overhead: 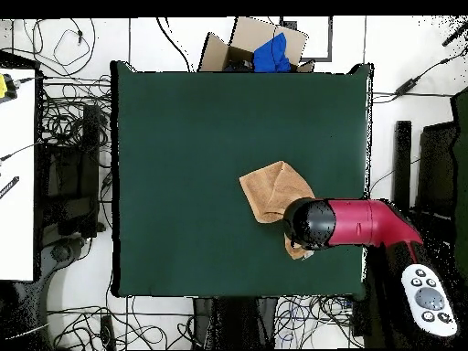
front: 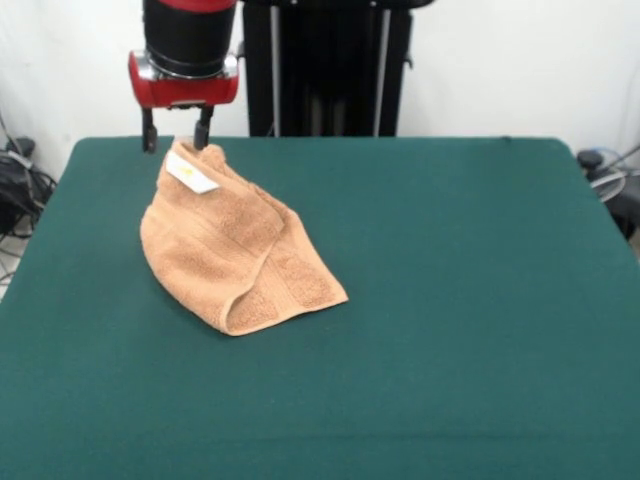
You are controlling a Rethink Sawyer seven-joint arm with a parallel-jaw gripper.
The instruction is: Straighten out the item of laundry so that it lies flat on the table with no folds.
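Robotics lab: pedestal-mounted red arm [overhead: 370,224], green-felt table [overhead: 183,164], cable tangles [overhead: 69,119] across floor.

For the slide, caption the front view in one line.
Sawyer's open gripper straddles the tagged far corner of a folded peach towel on the green table.

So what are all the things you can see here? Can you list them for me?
towel: one, peach-orange, crumpled and folded on the table, top end standing up under the tool
tag: one, white, near the towel's raised end
table: one, dark green, fills the middle
cardboard box: one, brown, on the floor past the table's far edge, blue cloth in it
cables: many, black, on the floor around the table
arm: one, red and black, above the towel
tool: one, black fingers open astride the towel's top
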